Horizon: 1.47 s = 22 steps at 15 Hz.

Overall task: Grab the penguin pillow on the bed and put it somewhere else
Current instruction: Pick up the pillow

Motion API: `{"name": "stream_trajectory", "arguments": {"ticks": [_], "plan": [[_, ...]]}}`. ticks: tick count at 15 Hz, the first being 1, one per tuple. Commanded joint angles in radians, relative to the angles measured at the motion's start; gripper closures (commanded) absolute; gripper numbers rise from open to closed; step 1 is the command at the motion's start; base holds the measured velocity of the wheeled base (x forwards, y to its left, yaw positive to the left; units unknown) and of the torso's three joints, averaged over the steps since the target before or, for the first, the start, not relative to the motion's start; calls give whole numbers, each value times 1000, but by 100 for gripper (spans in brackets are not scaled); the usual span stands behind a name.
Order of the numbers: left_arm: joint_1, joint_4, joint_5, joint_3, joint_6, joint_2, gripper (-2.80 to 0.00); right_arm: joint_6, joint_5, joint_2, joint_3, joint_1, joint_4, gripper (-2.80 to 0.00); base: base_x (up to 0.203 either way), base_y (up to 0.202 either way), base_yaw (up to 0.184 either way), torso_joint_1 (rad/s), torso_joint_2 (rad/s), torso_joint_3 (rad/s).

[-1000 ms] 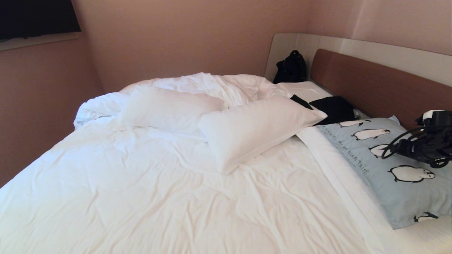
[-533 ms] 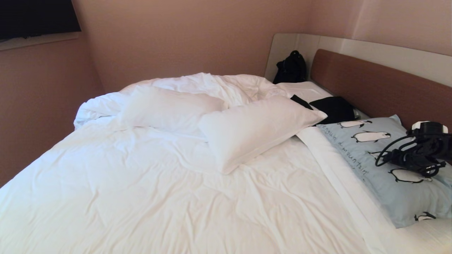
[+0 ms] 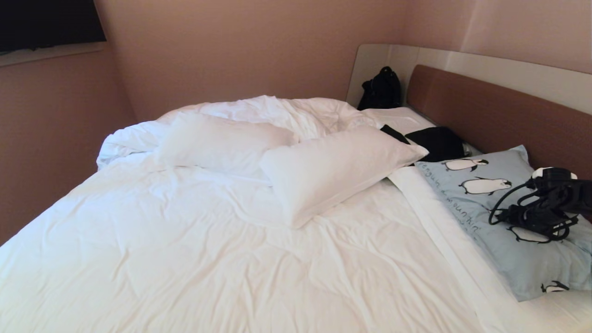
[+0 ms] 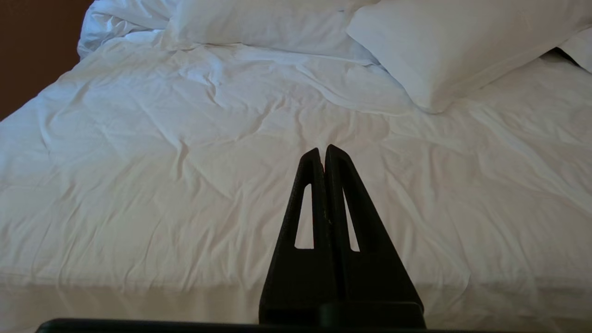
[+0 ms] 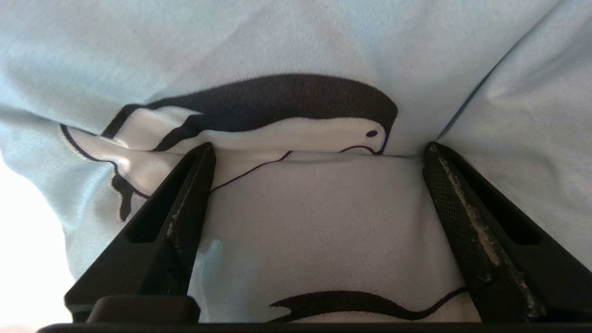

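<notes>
Pressing: right gripper [image 5: 319, 150] jaws wide, tips dug into penguin pillow [image 3: 481, 185], four o'clock on bed [image 3: 208, 259].
Idling: left gripper [image 4: 322, 152] jaws closed, empty.

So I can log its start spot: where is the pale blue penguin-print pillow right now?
In the head view the pale blue penguin-print pillow lies at the bed's right side, against the brown wooden headboard, to the right of the nearer white pillow.

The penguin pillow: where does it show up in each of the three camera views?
Head view: the penguin pillow lies at the right, against the headboard, under the right gripper.
Left wrist view: not in it; only white bedding and the shut left gripper.
Right wrist view: it fills the picture, bulging between the open fingers.
Shared landmark: the printed penguins.
</notes>
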Motion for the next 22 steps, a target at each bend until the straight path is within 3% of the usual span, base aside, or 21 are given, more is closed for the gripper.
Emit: {"name": "stream_trajectory", "arguments": {"ticks": [1, 2, 10, 15, 22], "plan": [[0, 0, 0, 0, 0, 0, 0, 4, 1, 27, -29, -5, 75, -280, 0, 0, 0, 0, 0, 0], [0, 0, 0, 0, 0, 0, 0, 4, 3, 32, -39, -8, 86, 0, 0, 0, 0, 0, 0, 0], [0, 0, 0, 0, 0, 0, 0, 35, 22, -101, -45, -10, 191, 0, 0, 0, 0, 0, 0, 0], [0, 0, 0, 0, 0, 0, 0, 77, 205, -171, -76, -25, 298, 0, 0, 0, 0, 0, 0, 0], [0, 0, 0, 0, 0, 0, 0, 156, 309, -296, -113, -31, 389, 0, 0, 0, 0, 0, 0, 0]]}}
